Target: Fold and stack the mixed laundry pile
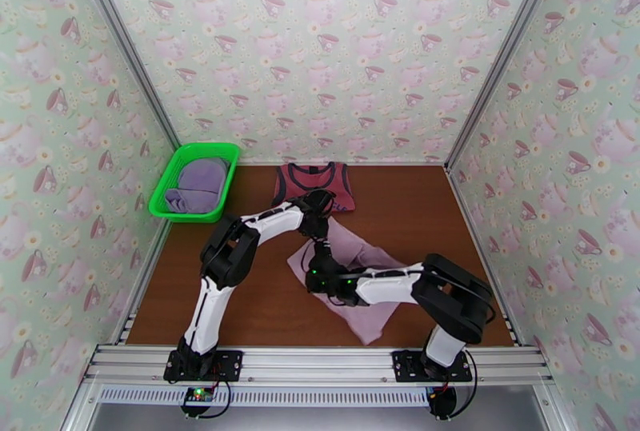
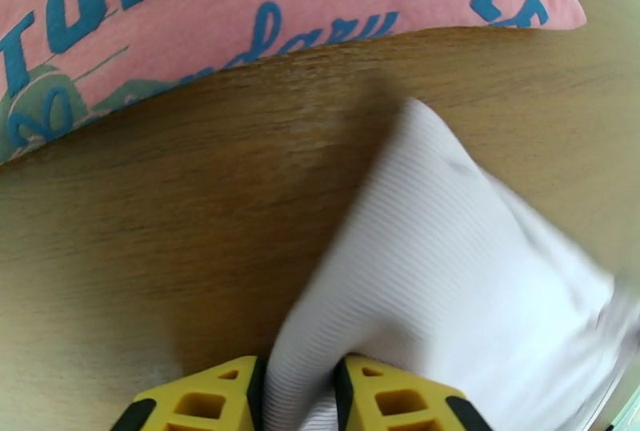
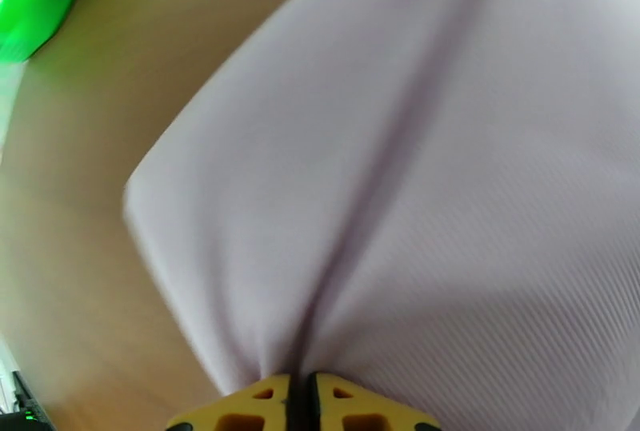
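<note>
Far left at the back, green mesh basket [image 1: 170, 178] sits on the worktop [image 1: 448, 241] with a lavender shirt [image 1: 198, 185] bunched inside. Right of it, at the back wall, red tank top [image 1: 308, 181] lies flat, blue chest print up. Just in front, mid-worktop, pale lilac shirt [image 1: 362, 253] is spread at a slant, both arms reaching over it. Left tool [image 2: 300, 393] is clamped on a raised fold at the shirt's far corner, near the tank top hem but apart from it. Right tool [image 3: 302, 405] is pinched nearly closed on the same shirt, a crease running into its fingers; this view is blurred.
</note>
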You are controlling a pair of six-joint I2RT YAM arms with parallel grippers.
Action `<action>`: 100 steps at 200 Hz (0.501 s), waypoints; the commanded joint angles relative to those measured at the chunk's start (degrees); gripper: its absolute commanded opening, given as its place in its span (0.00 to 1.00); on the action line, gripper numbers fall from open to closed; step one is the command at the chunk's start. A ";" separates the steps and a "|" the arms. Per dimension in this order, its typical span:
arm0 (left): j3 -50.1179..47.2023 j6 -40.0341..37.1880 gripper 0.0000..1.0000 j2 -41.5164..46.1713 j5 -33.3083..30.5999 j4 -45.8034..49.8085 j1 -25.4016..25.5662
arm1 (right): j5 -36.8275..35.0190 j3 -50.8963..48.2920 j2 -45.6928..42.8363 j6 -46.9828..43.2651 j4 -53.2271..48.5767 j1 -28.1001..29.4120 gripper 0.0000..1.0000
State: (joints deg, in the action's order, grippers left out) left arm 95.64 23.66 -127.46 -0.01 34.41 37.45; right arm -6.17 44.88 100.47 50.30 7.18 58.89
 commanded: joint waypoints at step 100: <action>-7.04 -3.48 0.69 25.56 -14.47 6.35 -1.91 | -4.59 8.05 -22.99 -15.38 -34.41 -7.77 0.38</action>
State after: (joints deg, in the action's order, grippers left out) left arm 89.06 19.49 -110.98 -6.37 35.24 36.64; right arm -10.33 54.24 85.34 41.08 -17.65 57.30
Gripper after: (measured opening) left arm 0.699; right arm 0.385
